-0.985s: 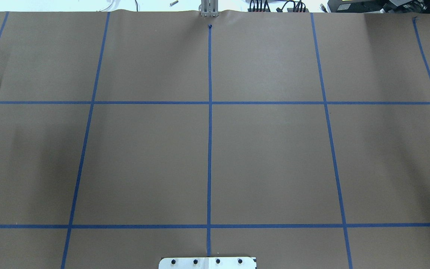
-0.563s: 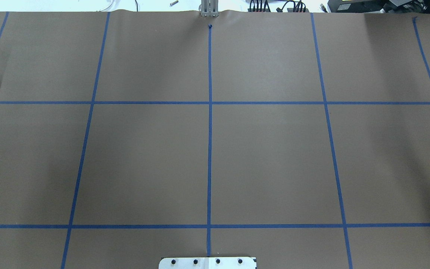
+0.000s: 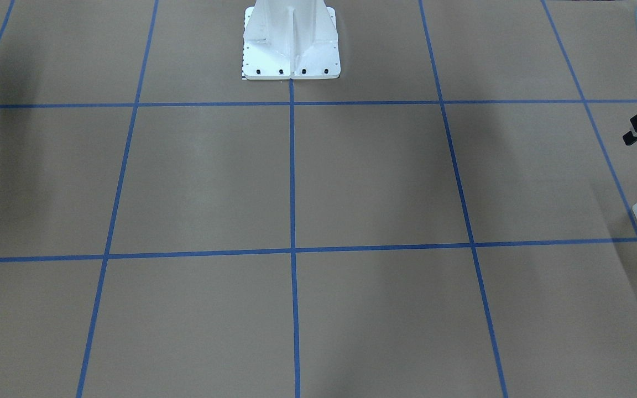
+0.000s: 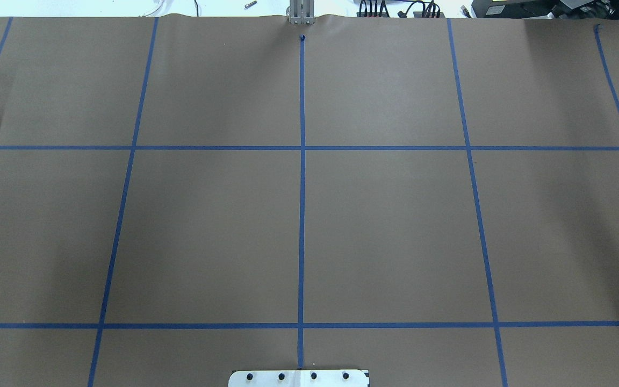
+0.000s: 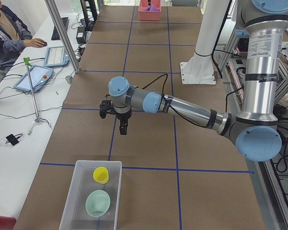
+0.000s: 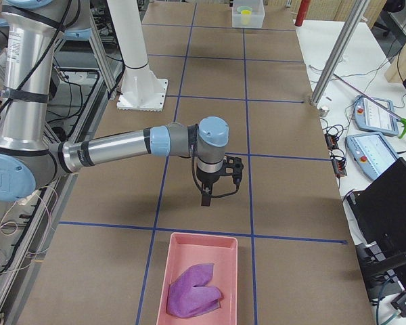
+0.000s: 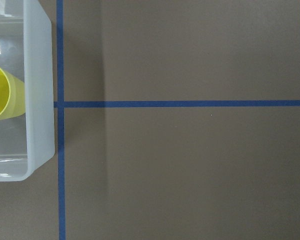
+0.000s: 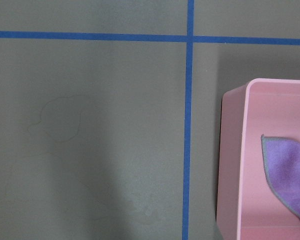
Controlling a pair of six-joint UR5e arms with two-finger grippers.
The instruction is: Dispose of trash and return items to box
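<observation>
Yellow cup point(image 5: 101, 174), upright, and mint-green bowl point(image 5: 98, 202) both lie inside the translucent box point(image 5: 69, 206). The box stands on the table point(image 5: 149, 143), lower than the left tool point(image 5: 123, 129) and out past it toward the table's end, not beneath it. The left tool hangs point-down above the table with nothing in it, and the right tool point(image 6: 206, 199) does likewise, a pink tray point(image 6: 172, 271) with a purple cloth point(image 6: 193, 292) lying beyond it toward the opposite end; both tools stand wide open.
</observation>
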